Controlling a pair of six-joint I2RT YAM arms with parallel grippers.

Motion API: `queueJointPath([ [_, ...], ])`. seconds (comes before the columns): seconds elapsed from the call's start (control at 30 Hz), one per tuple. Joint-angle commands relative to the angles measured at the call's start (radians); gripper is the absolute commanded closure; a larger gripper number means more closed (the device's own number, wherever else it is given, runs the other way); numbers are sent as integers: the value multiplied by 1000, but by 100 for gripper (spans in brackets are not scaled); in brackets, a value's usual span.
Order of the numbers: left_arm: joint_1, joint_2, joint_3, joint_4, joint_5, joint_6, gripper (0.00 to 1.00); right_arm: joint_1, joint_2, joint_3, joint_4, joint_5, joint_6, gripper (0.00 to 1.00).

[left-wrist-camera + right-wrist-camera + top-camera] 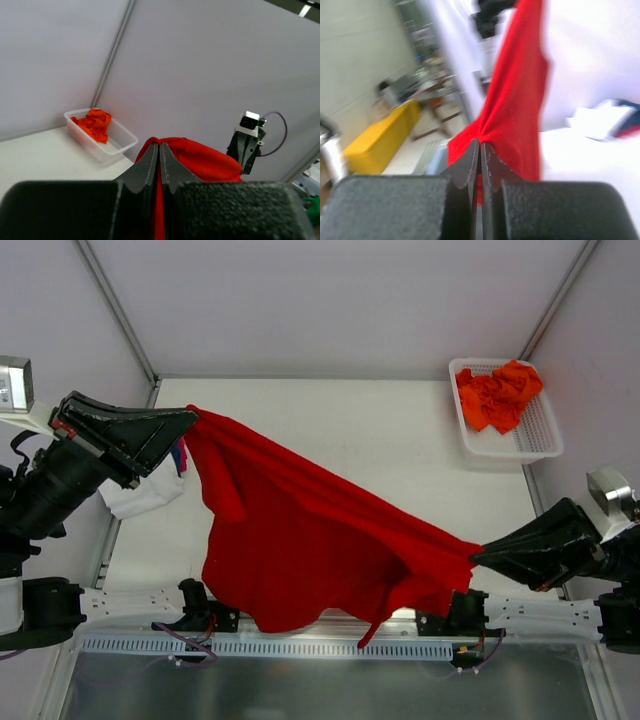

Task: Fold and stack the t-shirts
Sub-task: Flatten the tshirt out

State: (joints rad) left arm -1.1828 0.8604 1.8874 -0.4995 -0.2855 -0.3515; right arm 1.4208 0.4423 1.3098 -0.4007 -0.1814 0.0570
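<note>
A deep red t-shirt (300, 540) hangs stretched in the air between my two grippers, sagging over the table's near edge. My left gripper (192, 418) is shut on one corner of it at the far left; the cloth shows pinched between the jaws (160, 145). My right gripper (478, 555) is shut on the other end at the near right, red cloth (515, 120) bunched at its tips (480, 142). Orange t-shirts (498, 395) lie crumpled in a white basket (540, 440) at the far right. A pile of white, pink and blue t-shirts (150, 490) lies under the left arm.
The basket (117, 142) with the orange cloth (95, 124) also shows in the left wrist view, with the right arm (247, 142) beyond the red cloth. Grey walls enclose the table (380, 430) on three sides. Both arm bases stand on the near rail.
</note>
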Motion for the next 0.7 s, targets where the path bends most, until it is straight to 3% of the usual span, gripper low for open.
queueJointPath([
  [0.0,12,20,-7,84,-171,95,100,6,-60,-12,-115,333,-40,100],
  [0.07,12,23,-27,82,-237,120,100,6,-66,-29,-220,548,-45,100],
  [0.3,12,34,-192,137,-457,210,100,4,1,-104,-423,974,4,100],
  [0.5,44,32,-377,213,-547,217,100,3,102,-168,-441,1177,59,100],
  [0.67,188,28,-542,228,-492,135,100,0,119,-202,-441,1252,104,99],
])
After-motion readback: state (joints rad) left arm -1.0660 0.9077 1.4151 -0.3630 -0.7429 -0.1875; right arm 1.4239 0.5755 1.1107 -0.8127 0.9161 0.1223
